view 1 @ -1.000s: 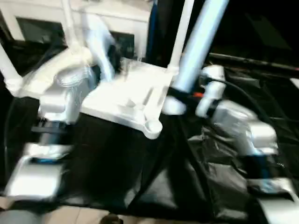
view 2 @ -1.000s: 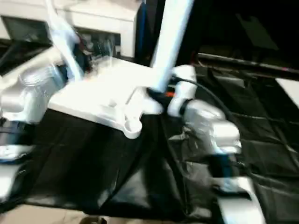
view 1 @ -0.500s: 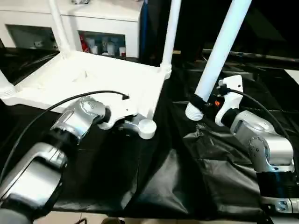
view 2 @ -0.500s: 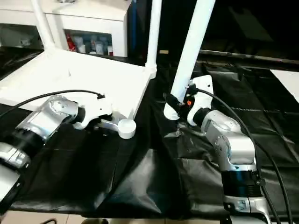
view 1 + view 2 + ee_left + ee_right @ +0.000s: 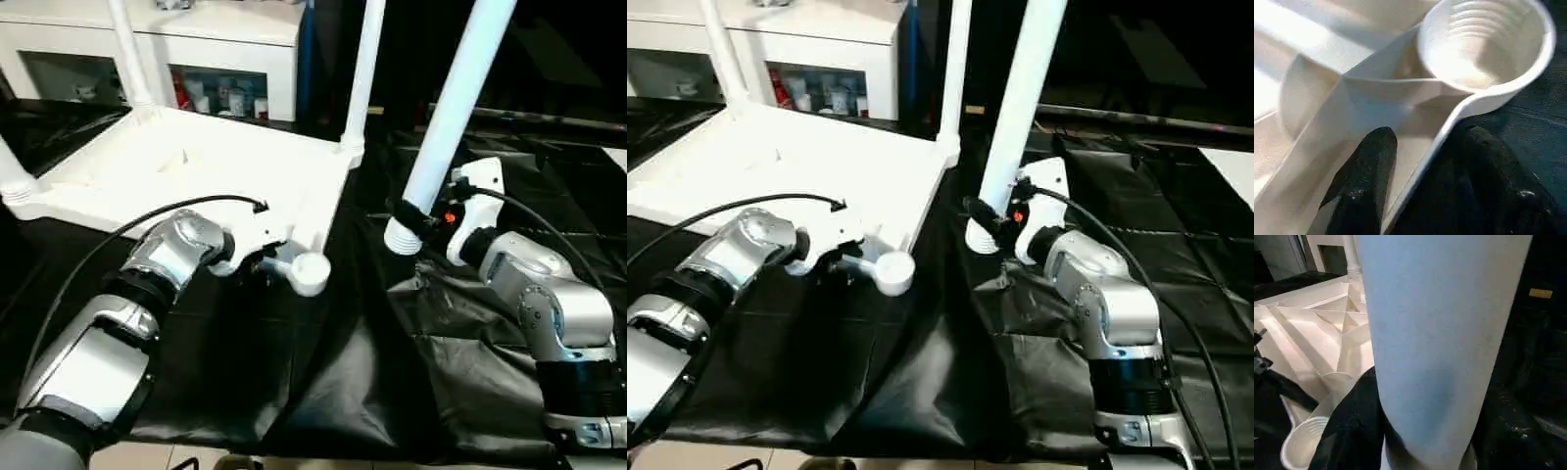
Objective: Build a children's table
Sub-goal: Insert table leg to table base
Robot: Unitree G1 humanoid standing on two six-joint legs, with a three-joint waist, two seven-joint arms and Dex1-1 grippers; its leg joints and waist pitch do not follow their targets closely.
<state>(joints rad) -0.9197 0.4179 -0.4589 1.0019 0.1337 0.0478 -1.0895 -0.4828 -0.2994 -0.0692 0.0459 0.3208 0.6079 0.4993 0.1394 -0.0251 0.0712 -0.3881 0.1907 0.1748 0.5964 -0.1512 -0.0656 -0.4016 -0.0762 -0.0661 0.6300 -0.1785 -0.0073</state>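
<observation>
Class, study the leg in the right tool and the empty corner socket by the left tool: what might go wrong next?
1. The leg is gripped near its lower end by the right tool, so its long upper part may swing.
2. The leg leans, so it may jam in the empty socket.
3. The left tool straddles the tabletop rim close to that socket, so the leg may strike it.

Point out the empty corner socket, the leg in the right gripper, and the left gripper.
Empty corner socket (image 5: 311,271), left eye view, its rim.
Held leg (image 5: 446,127), left eye view, mid-shaft.
Left gripper (image 5: 1425,171), left wrist view, between fingertips.
</observation>
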